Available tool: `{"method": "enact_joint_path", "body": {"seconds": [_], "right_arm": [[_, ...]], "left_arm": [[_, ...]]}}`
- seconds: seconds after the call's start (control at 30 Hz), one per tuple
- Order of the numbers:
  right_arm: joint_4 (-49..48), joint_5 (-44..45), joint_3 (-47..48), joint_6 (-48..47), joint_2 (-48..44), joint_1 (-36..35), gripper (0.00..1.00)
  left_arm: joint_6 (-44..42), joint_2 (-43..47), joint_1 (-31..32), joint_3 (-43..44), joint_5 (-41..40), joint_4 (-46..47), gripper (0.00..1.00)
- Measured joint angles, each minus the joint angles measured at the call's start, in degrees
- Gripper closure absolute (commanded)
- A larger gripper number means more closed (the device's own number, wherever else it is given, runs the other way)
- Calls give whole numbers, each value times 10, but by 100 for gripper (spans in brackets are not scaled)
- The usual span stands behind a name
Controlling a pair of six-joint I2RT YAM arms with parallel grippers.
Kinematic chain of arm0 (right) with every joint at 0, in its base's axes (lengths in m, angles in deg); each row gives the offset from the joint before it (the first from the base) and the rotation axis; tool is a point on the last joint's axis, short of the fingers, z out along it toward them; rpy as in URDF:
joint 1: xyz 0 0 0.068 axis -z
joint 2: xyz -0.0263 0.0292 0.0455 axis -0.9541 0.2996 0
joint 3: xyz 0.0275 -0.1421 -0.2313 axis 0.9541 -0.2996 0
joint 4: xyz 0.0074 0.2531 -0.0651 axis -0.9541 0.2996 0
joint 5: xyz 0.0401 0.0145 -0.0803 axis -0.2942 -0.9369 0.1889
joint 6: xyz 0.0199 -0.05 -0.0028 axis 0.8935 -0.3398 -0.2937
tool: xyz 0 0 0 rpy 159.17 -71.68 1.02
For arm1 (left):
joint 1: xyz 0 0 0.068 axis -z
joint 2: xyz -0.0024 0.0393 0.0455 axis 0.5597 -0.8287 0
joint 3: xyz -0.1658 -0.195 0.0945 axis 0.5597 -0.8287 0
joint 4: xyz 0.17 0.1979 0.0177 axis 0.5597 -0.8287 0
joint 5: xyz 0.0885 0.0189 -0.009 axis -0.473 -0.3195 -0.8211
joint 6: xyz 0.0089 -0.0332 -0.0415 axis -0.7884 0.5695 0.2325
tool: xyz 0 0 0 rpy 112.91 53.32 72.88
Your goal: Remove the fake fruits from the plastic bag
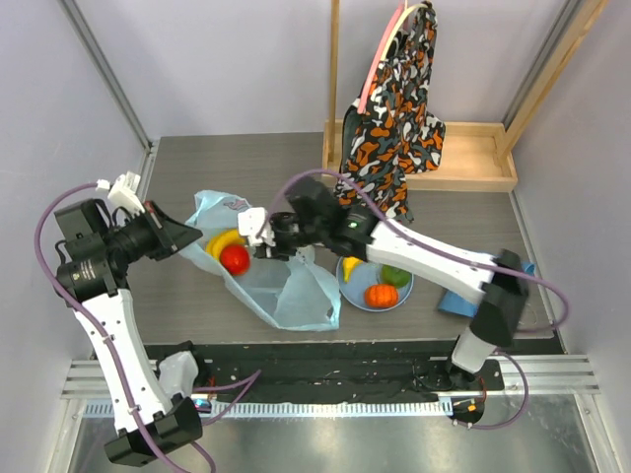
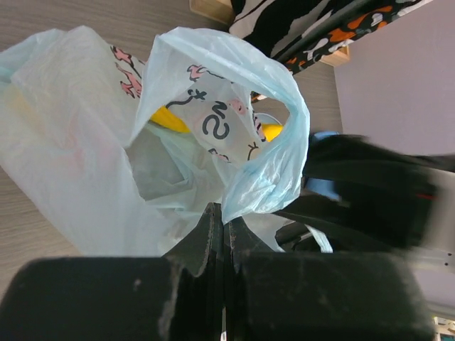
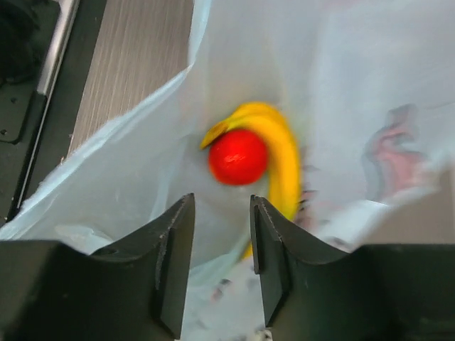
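Right gripper (image 3: 222, 207) hangs at the mouth of the plastic bag (image 1: 296, 291) with its fingers part-way open and nothing between them. It is aimed down at the red round fruit (image 3: 238, 156), which lies inside the bag against the curve of the banana bunch (image 3: 279, 153). Left gripper (image 2: 224, 226) is closed tight on a fold of the bag's rim, lifting it so the mouth gapes toward the right arm. To do this pick well, the right fingers want to spread wider before going in, since the present gap looks narrower than the red fruit. They should then straddle it across its middle, not its top, as the glossy ball would likely squirt out of a shallow pinch. Film should lie outside the fingers, or the bag comes up with the fruit, so the left pinch is best held high and steady. Out already, on the pale-blue plate (image 1: 406, 292), are the orange ribbed fruit (image 1: 381, 295) and green round fruit (image 1: 396, 275), with a small yellow piece (image 1: 352, 268) beside them that I cannot name. The right wrist view is blurred, so whether the red fruit touches the banana bunch or merely overlaps it probably cannot be settled from here. The bag's floor beneath them is hidden, as is anything deeper under the crumpled film.
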Motion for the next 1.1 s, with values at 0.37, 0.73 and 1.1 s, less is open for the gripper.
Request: {"method": "enact_joint_path", "body": {"seconds": [0.37, 0.73, 1.1], "right_arm": [[-67, 116, -31, 72, 212, -2, 53], [-13, 103, -61, 21, 157, -46, 48], [-82, 58, 15, -57, 206, -23, 43]], "left_arm": [[-50, -10, 11, 69, 11, -81, 100], [-59, 13, 20, 181, -11, -93, 100], [-116, 9, 20, 60, -104, -142, 100]]}}
